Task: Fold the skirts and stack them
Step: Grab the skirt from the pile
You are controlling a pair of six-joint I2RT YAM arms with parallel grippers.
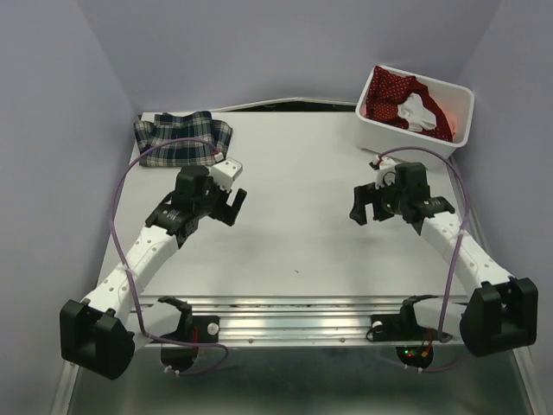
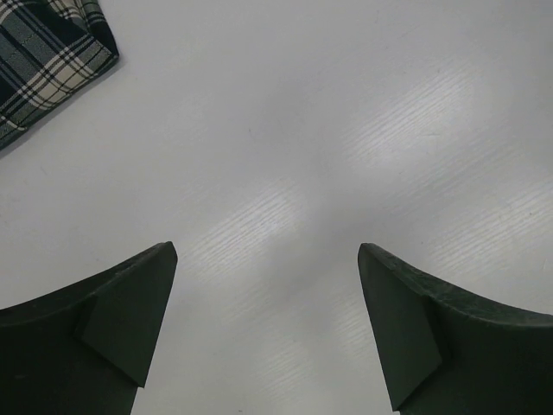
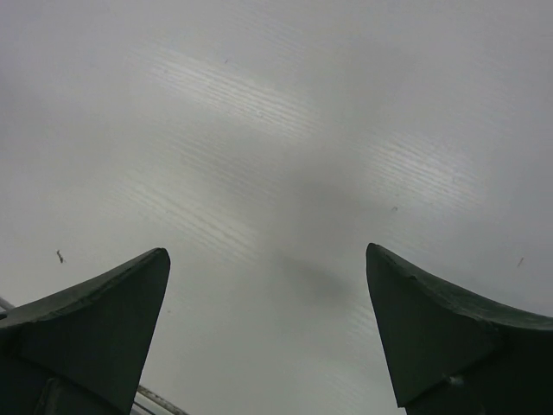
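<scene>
While the two arms are reaching up from the bottom edge of the overhead view, the left gripper (image 1: 232,207) is hanging over the table (image 1: 294,233) left of centre. Its fingers are standing wide apart with only bare tabletop showing between them in its wrist view (image 2: 268,251). The right gripper (image 1: 366,213) is hanging right of centre at about the same height in the frame, and its jaws are likewise spread and gripping nothing (image 3: 268,251).

Farther up, the plaid skirt (image 1: 181,138) is lying in a flat bundle at the upper left corner of the table, just beyond the left gripper and apart from it. One corner of it is showing at the upper left of the left wrist view (image 2: 47,56).

At the upper right, the white bin (image 1: 462,108) is sitting at the table's far corner, and the dotted red skirt (image 1: 387,93) is lying crumpled inside it. Some paler cloth (image 1: 416,111) is lying bunched against the red skirt, though I cannot tell what it is.
</scene>
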